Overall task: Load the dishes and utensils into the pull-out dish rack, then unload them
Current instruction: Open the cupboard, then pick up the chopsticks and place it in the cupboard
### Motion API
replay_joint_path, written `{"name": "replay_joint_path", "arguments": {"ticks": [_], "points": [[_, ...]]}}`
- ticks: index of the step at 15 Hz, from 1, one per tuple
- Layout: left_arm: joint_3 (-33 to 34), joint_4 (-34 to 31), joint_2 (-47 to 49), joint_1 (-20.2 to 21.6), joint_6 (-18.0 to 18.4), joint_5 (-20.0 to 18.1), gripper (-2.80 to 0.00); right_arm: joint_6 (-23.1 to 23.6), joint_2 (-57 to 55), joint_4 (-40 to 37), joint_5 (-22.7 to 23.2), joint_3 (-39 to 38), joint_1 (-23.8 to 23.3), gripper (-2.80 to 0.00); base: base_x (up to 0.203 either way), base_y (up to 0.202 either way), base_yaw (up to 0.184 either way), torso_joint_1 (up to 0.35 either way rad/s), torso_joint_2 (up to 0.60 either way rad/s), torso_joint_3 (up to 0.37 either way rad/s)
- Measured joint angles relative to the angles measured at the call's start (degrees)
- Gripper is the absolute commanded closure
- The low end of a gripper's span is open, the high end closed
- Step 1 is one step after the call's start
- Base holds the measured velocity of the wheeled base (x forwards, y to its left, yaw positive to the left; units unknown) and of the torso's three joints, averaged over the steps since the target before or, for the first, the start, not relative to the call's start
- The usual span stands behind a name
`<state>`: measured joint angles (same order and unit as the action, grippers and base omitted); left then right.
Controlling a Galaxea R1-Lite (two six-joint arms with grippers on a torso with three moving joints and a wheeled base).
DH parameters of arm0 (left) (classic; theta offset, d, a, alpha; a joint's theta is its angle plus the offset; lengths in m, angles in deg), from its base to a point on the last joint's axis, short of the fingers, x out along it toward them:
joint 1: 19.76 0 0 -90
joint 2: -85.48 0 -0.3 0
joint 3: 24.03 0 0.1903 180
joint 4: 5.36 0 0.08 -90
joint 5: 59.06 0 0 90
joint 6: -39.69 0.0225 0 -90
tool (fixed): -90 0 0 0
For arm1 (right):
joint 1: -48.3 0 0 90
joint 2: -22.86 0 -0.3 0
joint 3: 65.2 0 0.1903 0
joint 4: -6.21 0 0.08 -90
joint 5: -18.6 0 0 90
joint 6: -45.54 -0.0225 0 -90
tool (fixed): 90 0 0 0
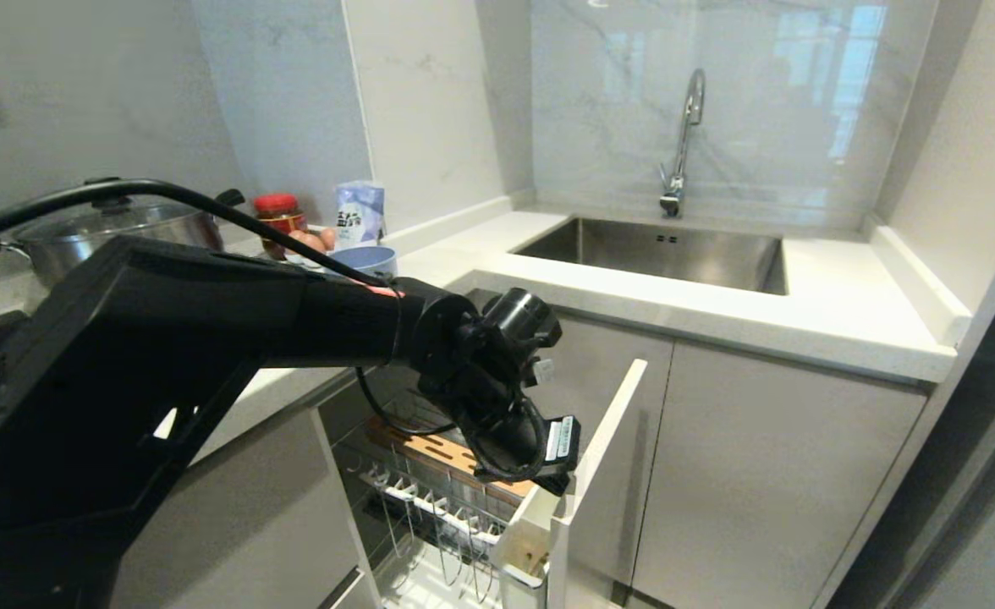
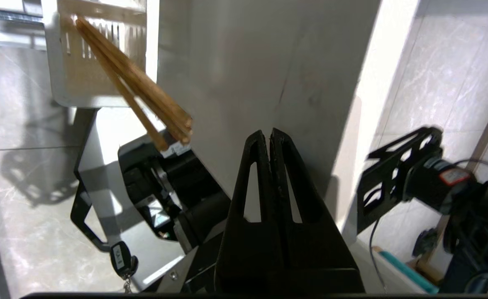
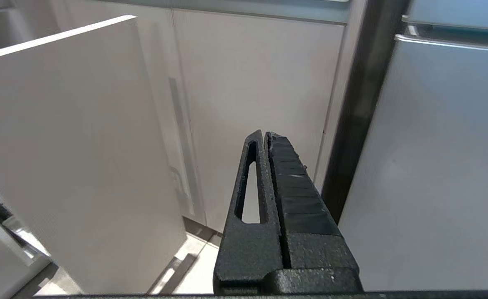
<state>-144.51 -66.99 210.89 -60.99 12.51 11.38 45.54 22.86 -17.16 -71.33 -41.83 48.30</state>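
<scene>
The pull-out dish rack (image 1: 430, 507) stands drawn out below the counter, with its wooden strip (image 1: 430, 452), white caddy (image 1: 524, 541) and pale grey front panel (image 1: 603, 457). My left arm (image 1: 481, 372) reaches over it, wrist pointing down beside the caddy. The left gripper (image 2: 270, 132) is shut with nothing in it, against the inner side of the front panel. Wooden chopsticks (image 2: 136, 83) lean out of the caddy (image 2: 61, 62), apart from the fingers. A light-blue bowl (image 1: 366, 258) sits on the counter. The right gripper (image 3: 265, 133) hangs shut and empty by the lower cabinet doors.
A steel pot with glass lid (image 1: 108, 233), a red-lidded jar (image 1: 277, 216) and a packet (image 1: 360, 211) stand on the counter at the left. The sink (image 1: 658, 249) and faucet (image 1: 684, 144) lie at the back right. My base with a key fob (image 2: 123, 259) is below.
</scene>
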Motion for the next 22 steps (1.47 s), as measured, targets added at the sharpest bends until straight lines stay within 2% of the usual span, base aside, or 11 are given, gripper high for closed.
{"name": "replay_joint_path", "arguments": {"ticks": [6,14,20,22], "points": [[0.54,-0.08,0.27,-2.31,-0.07,-0.22,0.0,0.0,0.0,0.0,0.0,0.0,0.0,0.0,0.0,0.0,0.0,0.0,0.0,0.0],[0.61,-0.18,0.41,-2.14,0.06,0.49,0.0,0.0,0.0,0.0,0.0,0.0,0.0,0.0,0.0,0.0,0.0,0.0,0.0,0.0],[-0.41,-0.05,-4.14,2.87,0.49,7.32,0.0,0.0,0.0,0.0,0.0,0.0,0.0,0.0,0.0,0.0,0.0,0.0,0.0,0.0],[-1.1,-0.05,-6.98,4.79,0.54,10.81,0.0,0.0,0.0,0.0,0.0,0.0,0.0,0.0,0.0,0.0,0.0,0.0,0.0,0.0]]}}
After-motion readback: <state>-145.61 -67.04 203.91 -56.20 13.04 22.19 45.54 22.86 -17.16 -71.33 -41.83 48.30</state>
